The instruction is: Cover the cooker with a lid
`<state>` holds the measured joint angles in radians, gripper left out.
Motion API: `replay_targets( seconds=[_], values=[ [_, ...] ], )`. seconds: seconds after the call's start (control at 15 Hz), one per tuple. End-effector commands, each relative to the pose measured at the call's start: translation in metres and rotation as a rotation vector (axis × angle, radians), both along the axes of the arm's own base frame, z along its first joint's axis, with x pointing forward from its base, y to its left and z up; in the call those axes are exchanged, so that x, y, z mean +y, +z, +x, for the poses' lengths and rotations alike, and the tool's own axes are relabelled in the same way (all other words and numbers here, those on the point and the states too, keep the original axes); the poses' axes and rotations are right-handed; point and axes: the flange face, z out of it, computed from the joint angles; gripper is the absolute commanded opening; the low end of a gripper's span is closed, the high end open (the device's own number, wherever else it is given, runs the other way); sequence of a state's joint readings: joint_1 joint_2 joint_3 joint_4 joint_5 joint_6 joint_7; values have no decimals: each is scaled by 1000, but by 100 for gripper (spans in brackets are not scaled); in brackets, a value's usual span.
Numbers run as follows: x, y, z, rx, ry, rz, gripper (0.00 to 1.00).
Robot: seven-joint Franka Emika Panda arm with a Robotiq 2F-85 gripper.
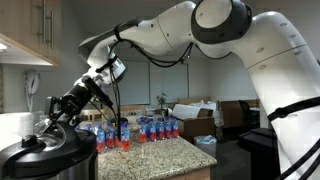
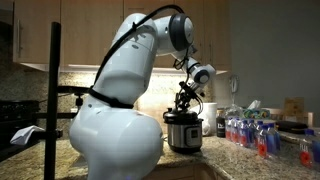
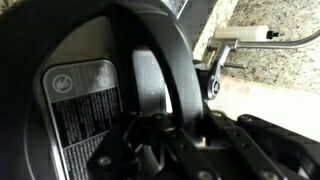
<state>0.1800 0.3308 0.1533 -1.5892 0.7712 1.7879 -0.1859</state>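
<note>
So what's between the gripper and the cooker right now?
Only the lid: in both exterior views it sits under the gripper, atop the cooker.

**White Panda arm, black claw**

Built of bulky, rounded links in glossy white: Panda arm (image 1: 272, 68), smooth-shelled, recessed screw spots showing. Capped at the big upper joint with a dark grey disc (image 1: 221, 17). Ringed with thin black bands (image 2: 100, 98) where the shells meet. Trailed by a slim black cable (image 1: 150, 52) along the outside of the forearm. Tipped with a black claw (image 1: 50, 122), angular and all linkage; blurred and dark in the wrist view.
</note>
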Motion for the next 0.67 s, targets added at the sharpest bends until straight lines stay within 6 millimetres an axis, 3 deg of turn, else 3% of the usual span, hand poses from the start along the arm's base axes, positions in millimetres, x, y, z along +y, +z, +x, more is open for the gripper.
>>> replay_targets(
  seconds=[0.0, 0.27, 0.6],
  values=[
    [-4, 8, 12, 13, 27, 45, 6],
    [-6, 22, 17, -4, 6, 60, 5],
    [9, 43, 20, -39, 9, 44, 6]
  ],
)
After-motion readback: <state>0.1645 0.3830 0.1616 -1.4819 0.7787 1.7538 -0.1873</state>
